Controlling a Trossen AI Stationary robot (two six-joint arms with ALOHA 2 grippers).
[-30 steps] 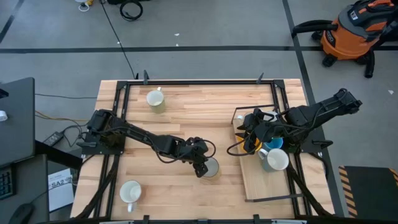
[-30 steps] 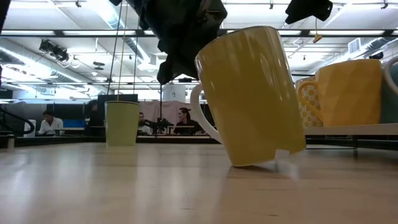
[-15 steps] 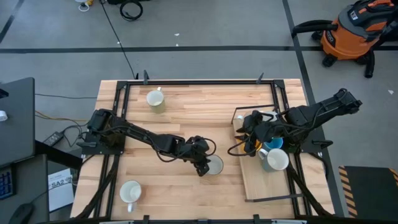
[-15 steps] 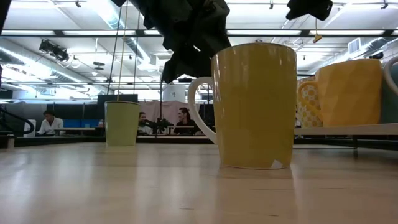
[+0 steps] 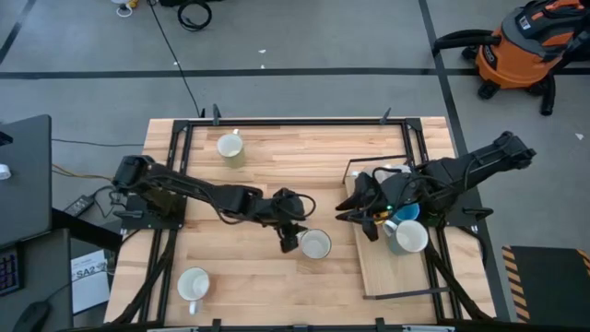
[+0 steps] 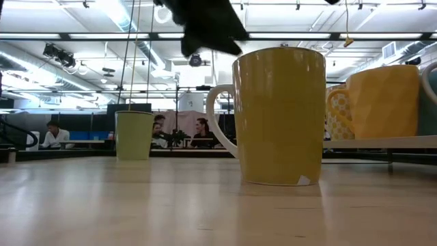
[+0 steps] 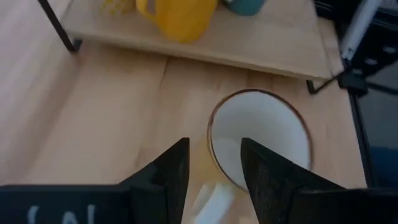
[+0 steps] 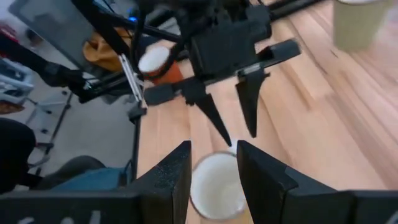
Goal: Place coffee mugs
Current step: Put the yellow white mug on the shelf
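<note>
Cream mugs, three, stand loose on the bench (image 5: pixel 277 148) from above: one far (image 5: pixel 230 148), one near (image 5: pixel 194 284), one central (image 5: pixel 315 244) just beside the left end effector (image 5: pixel 289 242), parted and empty. Low view: yellow mug (image 6: pixel 382 102) on the board. Right end effector (image 8: pixel 214 163) hovers parted, empty.

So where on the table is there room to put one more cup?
Bare wood lies between the top cup and the raised board, and along the table's near edge between the bottom-left cup and that board. The middle is busy: the left hand hangs open beside the just-placed cup. The board's far end is crowded with cups around the right hand.
</note>
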